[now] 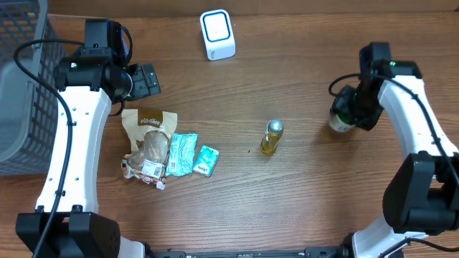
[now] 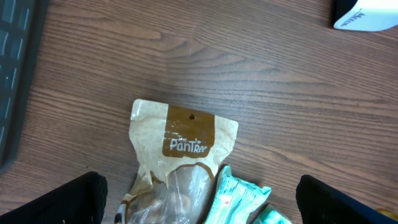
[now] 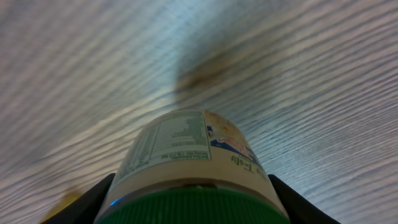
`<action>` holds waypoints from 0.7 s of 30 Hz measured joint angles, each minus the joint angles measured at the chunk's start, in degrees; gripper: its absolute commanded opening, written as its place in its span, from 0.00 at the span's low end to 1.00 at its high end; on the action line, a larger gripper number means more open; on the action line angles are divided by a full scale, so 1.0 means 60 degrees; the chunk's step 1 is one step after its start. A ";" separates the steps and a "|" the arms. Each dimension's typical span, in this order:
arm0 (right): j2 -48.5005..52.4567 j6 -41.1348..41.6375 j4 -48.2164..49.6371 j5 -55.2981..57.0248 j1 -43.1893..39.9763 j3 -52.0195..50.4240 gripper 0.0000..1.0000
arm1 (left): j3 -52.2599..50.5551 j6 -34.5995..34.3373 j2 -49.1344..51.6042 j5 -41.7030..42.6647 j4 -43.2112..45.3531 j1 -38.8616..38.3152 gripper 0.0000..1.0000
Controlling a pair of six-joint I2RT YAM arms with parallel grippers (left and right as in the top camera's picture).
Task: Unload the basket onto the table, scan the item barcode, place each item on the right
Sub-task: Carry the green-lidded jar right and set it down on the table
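Observation:
A cream-labelled jar with a green lid point(image 3: 186, 149) fills the right wrist view, and my right gripper point(image 3: 193, 208) is shut on it with a finger on each side of the lid. Overhead, this jar point(image 1: 340, 124) hangs under the right gripper point(image 1: 349, 109) at the table's right side. The white barcode scanner point(image 1: 217, 34) stands at the back centre, and its corner point(image 2: 368, 15) shows in the left wrist view. My left gripper point(image 1: 147, 80) stands open above a brown snack bag point(image 2: 180, 143), its jaws point(image 2: 202, 208) wide apart with nothing held. No barcode is legible.
Two teal packets point(image 1: 190, 156) lie beside the snack bag point(image 1: 149, 143). A small yellow bottle point(image 1: 272, 136) stands mid-table. A grey mesh basket point(image 1: 21, 93) sits at the far left edge.

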 measured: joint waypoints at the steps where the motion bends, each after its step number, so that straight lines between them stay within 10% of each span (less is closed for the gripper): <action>1: 0.0000 0.0025 0.0146 0.0029 -0.0004 -0.0237 0.24 | 0.0000 0.0000 0.0000 0.0000 0.0000 0.0000 1.00; 16: 0.0000 0.0189 0.1279 0.0324 0.0000 -0.1763 0.38 | 0.0000 0.0000 0.0000 0.0000 0.0000 0.0000 1.00; 21: 0.0000 0.0244 0.1268 0.0506 0.0000 -0.1767 0.82 | 0.0000 0.0004 0.0000 0.0000 0.0000 0.0000 1.00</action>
